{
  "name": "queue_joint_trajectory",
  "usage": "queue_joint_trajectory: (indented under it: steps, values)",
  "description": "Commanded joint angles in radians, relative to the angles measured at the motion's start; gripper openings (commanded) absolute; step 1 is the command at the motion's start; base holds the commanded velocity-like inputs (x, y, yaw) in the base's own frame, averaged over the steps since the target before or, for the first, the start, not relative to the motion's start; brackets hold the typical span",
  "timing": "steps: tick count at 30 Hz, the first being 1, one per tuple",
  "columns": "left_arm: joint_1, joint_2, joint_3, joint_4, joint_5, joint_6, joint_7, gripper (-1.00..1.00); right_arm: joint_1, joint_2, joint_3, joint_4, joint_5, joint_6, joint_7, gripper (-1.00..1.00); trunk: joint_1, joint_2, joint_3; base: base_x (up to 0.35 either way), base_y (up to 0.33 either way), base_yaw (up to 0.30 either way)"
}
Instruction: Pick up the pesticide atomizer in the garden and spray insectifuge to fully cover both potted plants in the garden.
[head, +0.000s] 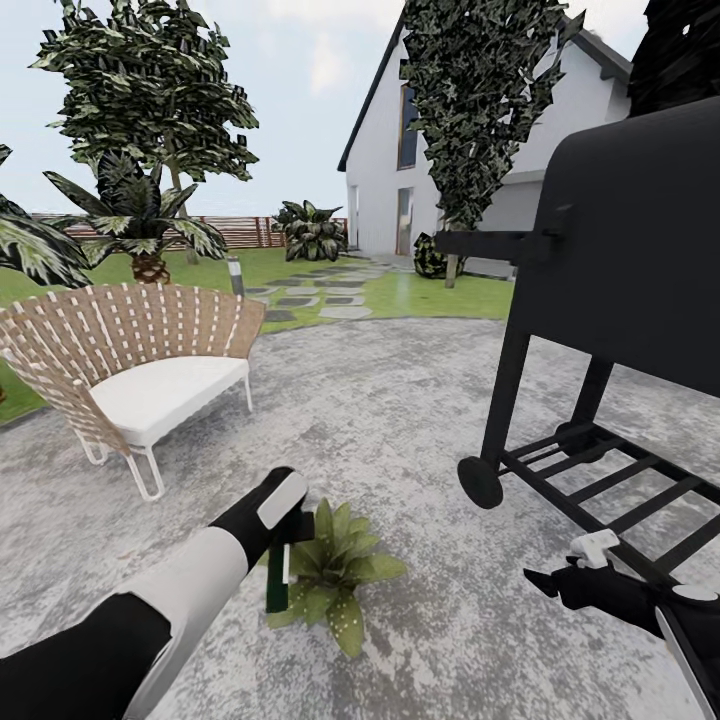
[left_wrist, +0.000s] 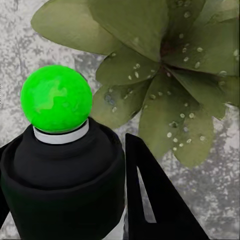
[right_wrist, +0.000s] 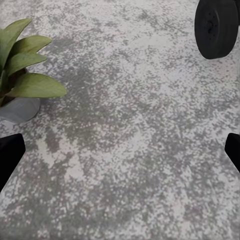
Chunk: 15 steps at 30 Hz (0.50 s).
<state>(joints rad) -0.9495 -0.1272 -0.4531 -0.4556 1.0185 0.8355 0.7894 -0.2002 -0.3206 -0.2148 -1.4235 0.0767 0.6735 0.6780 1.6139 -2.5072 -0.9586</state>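
One atomizer (head: 277, 580) upright, L pincer (head: 290, 540) gripping, beside plant (head: 335, 570)

Atomizer (left_wrist: 60, 165) black, spray tip bright green; plant (left_wrist: 170, 75) leaves green, white-speckled; patio (head: 380, 400) mottled grey.

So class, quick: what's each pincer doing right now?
Left pincer: shut on the pesticide atomizer, over the speckled potted plant.
Right pincer: open, empty, over the patio.

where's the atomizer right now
In the head view the pesticide atomizer hangs in the left pincer, low and left of centre, right beside the speckled potted plant on the stone patio.
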Motion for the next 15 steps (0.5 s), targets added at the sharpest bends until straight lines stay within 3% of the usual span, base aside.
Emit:
queue_joint_trajectory:
  steps: [1, 7, 11, 15]
  values:
    - [-0.002, -0.004, -0.005, 0.000, -0.003, 0.042, 0.001, -1.00, 0.000, 0.000, -0.001, 0.000, 0.000, 0.000, 0.006, 1.00, 0.000, 0.000, 0.000, 0.000, 0.000, 0.000]
    - [-0.003, -0.005, -0.010, -0.041, -0.004, 0.069, -0.008, -1.00, 0.000, -0.001, -0.005, 0.000, 0.000, 0.001, 0.041, 1.00, 0.000, 0.000, 0.000, 0.046, -0.038, 0.000]
    - [-0.003, -0.006, -0.011, -0.035, -0.002, 0.089, -0.007, -1.00, 0.000, -0.001, -0.006, 0.000, 0.000, 0.001, 0.043, 1.00, 0.000, 0.000, 0.000, 0.215, -0.192, 0.000]
    - [-0.003, -0.003, -0.011, -0.013, -0.001, 0.100, -0.007, -1.00, 0.000, -0.001, -0.006, 0.000, 0.000, 0.001, 0.044, 1.00, 0.000, 0.000, 0.000, 0.030, -0.028, 0.000]
